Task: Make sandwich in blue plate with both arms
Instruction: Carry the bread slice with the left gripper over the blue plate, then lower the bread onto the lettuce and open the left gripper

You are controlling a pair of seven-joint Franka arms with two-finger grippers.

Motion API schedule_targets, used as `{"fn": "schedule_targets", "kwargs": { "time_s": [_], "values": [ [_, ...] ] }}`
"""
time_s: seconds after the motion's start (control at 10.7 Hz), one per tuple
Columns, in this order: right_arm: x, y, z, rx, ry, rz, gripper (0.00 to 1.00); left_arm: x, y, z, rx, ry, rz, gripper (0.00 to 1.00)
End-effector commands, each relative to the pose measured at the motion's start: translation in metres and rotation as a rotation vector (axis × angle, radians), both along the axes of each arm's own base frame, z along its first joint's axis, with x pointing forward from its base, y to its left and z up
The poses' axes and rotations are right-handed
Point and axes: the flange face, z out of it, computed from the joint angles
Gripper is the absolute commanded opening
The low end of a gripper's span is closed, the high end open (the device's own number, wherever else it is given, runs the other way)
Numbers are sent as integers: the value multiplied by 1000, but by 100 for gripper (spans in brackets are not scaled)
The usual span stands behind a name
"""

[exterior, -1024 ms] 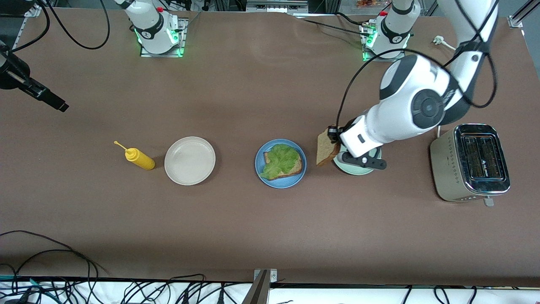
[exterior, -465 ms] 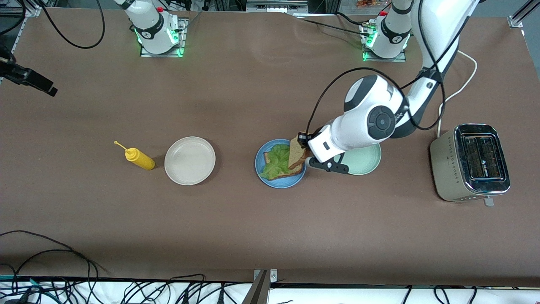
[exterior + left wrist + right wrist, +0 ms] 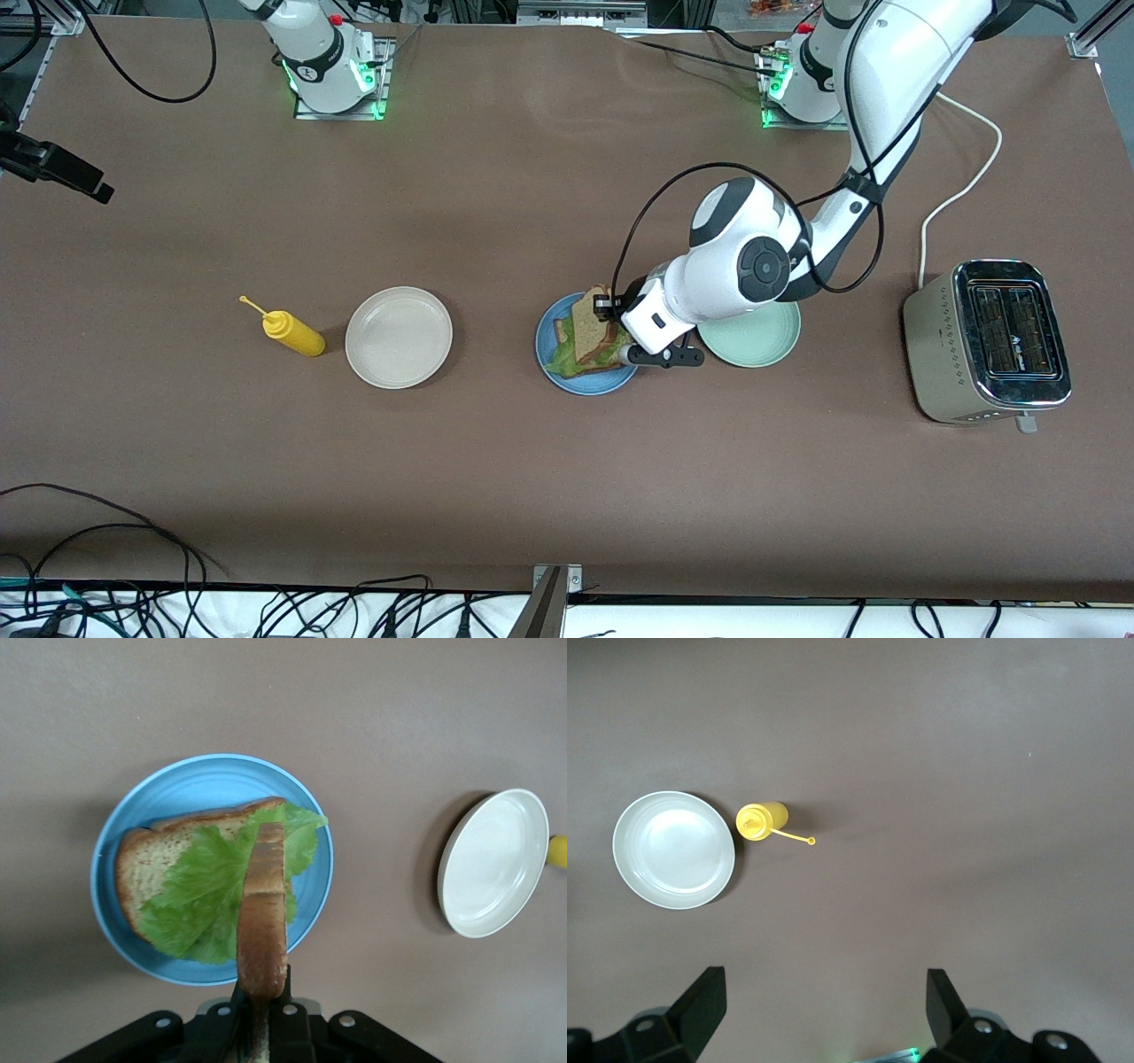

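Left wrist view: left gripper (image 3: 263,1014) pinching top slice (image 3: 264,904) on edge over lettuce (image 3: 213,890), mid-worktop; lay flat, squared with bottom slice (image 3: 146,859) on blue plate (image 3: 159,797). Right gripper (image 3: 824,1010) spread, waiting at worktop's edge.

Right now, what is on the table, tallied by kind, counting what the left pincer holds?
Plates: 3, namely blue plate, cream plate, pale green plate
Bread slices: 2, namely bottom slice on the blue plate, top slice in the left pincer
Lettuce leaves: 1
Yellow squeeze bottles: 1
Toasters: 1
Total: 8
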Motion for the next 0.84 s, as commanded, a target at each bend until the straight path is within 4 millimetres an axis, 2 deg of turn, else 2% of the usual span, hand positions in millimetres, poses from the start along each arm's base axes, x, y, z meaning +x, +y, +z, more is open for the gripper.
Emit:
{"fn": "schedule_targets", "kwargs": {
  "time_s": [0.0, 0.19, 0.37, 0.56, 0.74],
  "values": [
    [2, 16, 4, 20, 24, 72, 100, 1, -20, -4, -56, 58, 139, 0],
    [1, 18, 3, 20, 37, 73, 100, 3, -21, -2, -69, 65, 169, 0],
    [0, 20, 5, 20, 35, 76, 100, 6, -22, -15, -105, 74, 211, 0],
    [0, 40, 6, 19, 34, 106, 100, 5, -25, -25, -109, 66, 201, 0],
    [0, 42, 6, 19, 33, 111, 100, 6, -20, -32, -98, 68, 198, 0]
  ]
}}
